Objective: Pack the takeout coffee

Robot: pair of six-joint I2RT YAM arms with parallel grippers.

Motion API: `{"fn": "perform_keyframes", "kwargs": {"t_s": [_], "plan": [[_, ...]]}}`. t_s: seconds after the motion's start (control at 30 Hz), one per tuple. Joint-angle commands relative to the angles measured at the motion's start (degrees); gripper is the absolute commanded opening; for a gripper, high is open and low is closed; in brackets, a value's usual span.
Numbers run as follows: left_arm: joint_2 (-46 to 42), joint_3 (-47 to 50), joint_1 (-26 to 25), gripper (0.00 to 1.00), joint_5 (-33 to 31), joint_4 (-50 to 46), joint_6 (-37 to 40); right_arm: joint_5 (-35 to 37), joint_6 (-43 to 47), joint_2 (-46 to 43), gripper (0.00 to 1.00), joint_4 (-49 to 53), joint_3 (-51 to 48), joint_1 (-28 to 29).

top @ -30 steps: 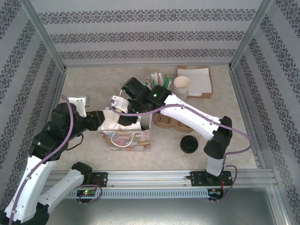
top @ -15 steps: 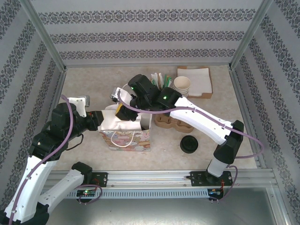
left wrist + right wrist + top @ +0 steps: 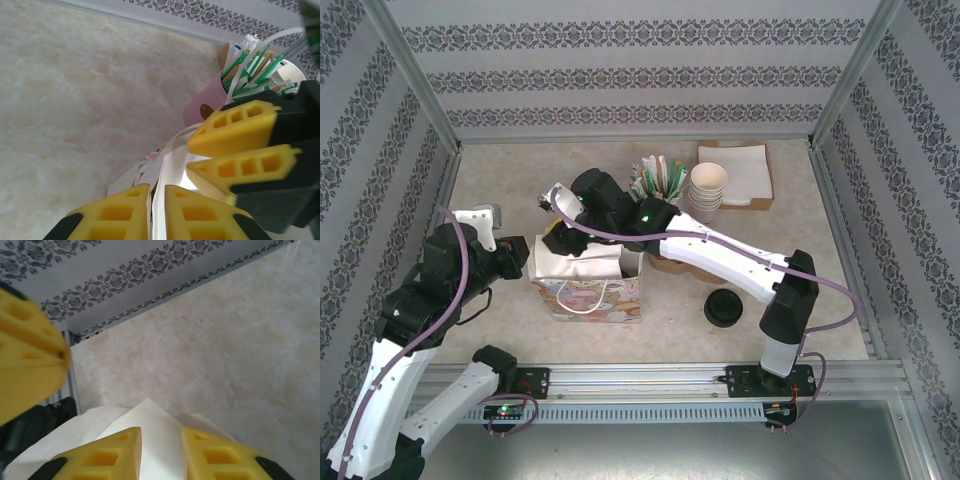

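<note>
While both grippers work at the mouth of the paper bag [image 3: 590, 292], you have nothing packed yet, as far as the views show. The takeout coffee [image 3: 723, 308] stands on the table [image 3: 800, 250] to the right of the bag, well apart from it, near the right arm's base and the cardboard cup carrier [image 3: 665, 265].

Your left gripper [image 3: 156, 191] is clamped on the bag's left rim, with white paper pinched between its yellow fingers [image 3: 120, 212]. Your right gripper [image 3: 161, 434] sits at the rim's back corner, and a fold of the same paper rises between its fingers, which stand a little apart. You cannot tell whether they pinch that paper or only straddle it.

This looks like the opening step, spreading the bag's mouth. If so, the whole carry is left: pick the cup up, lower it in upright, let go.

Be wary of what you cannot see. From above, the right arm's wrist covers much of the bag's opening, so you cannot see what, if anything, lies inside. The coffee reads mostly as a black lid, and little of the cream cup beneath can be made out. Each wrist view cuts its own fingers off at the bottom edge.
</note>
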State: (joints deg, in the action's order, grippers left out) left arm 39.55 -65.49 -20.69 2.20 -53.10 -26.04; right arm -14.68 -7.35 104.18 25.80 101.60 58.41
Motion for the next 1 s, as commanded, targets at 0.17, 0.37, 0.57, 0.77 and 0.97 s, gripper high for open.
{"fn": "perform_keyframes", "kwargs": {"t_s": [0.17, 0.37, 0.57, 0.77, 0.97], "plan": [[-0.97, -0.97, -0.71, 0.15, -2.2, -1.55, -0.51, 7.5, -6.63, 3.08, 0.32, -2.73, 3.6, 2.31], [-1.13, -0.76, -0.69, 0.15, -1.54, -1.39, -0.32, 6.86, -8.4, 3.75, 0.34, -3.39, 3.63, 2.8], [-1.23, -0.32, -0.68, 0.15, -0.98, -1.24, -0.43, 9.97, -5.87, 4.06, 0.31, -1.41, 3.24, 3.63], [-1.34, 0.19, -0.68, 0.16, -0.58, -1.0, -0.46, 9.93, -6.05, 2.18, 0.26, -2.69, -1.06, 3.62], [-1.25, 0.36, -0.73, 0.16, -0.06, -0.65, -0.56, 9.85, -6.18, 1.9, 0.26, -2.67, -2.88, 3.63]]}}
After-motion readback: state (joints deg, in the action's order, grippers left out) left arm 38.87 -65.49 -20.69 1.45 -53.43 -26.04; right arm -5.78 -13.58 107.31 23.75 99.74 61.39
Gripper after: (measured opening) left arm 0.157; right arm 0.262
